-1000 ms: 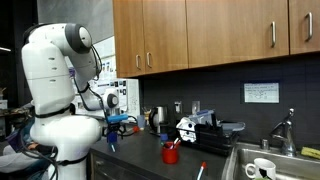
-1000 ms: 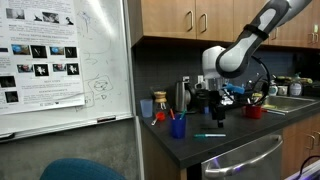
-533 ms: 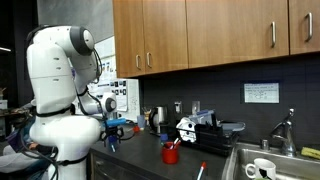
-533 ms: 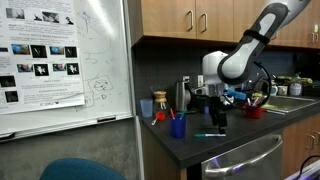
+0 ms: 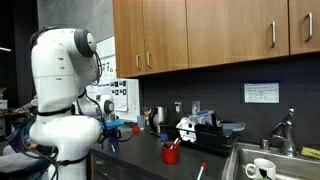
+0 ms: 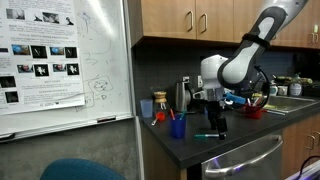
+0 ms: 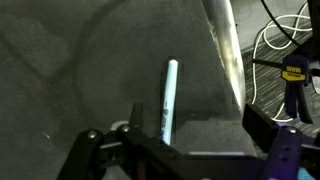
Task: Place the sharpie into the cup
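Note:
The sharpie [image 7: 169,100] is a light teal marker lying flat on the dark countertop; in an exterior view [image 6: 210,136] it lies near the counter's front edge. My gripper [image 7: 198,125] is open and empty, hanging just above the marker, which lies by the left finger. It also shows in both exterior views [image 6: 217,122] [image 5: 110,140]. A blue cup [image 6: 178,127] holding pens stands to the left of the gripper. A red cup [image 6: 253,112] [image 5: 171,154] stands farther along the counter.
A whiteboard [image 6: 70,60] stands at the counter's end. A sink [image 5: 270,165] with white mugs, a faucet [image 5: 283,130] and small appliances line the back wall. Cables [image 7: 285,50] hang beyond the counter edge. Wooden cabinets [image 5: 210,35] are overhead.
The arm has shifted slightly and the gripper has come lower over the sharpie. The sharpie and the cups have not moved.

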{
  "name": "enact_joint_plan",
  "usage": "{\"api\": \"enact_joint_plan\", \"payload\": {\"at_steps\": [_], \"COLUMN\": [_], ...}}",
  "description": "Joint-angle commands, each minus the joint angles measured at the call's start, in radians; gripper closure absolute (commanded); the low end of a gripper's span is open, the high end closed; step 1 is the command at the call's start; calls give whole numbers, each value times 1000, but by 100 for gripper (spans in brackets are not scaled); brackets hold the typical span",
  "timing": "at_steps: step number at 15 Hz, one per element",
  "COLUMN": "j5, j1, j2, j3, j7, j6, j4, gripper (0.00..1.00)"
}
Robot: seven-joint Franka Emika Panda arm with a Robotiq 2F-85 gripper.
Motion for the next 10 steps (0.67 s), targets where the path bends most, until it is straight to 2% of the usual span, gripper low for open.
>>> {"api": "enact_joint_plan", "payload": {"at_steps": [1,10], "j5": [-26,-88], "j1": [16,9], "j2": [13,62], "j3": [19,35], "j7": [25,40], "j6": [-2,-5], "j4": [28,112], "gripper": [0,0]}}
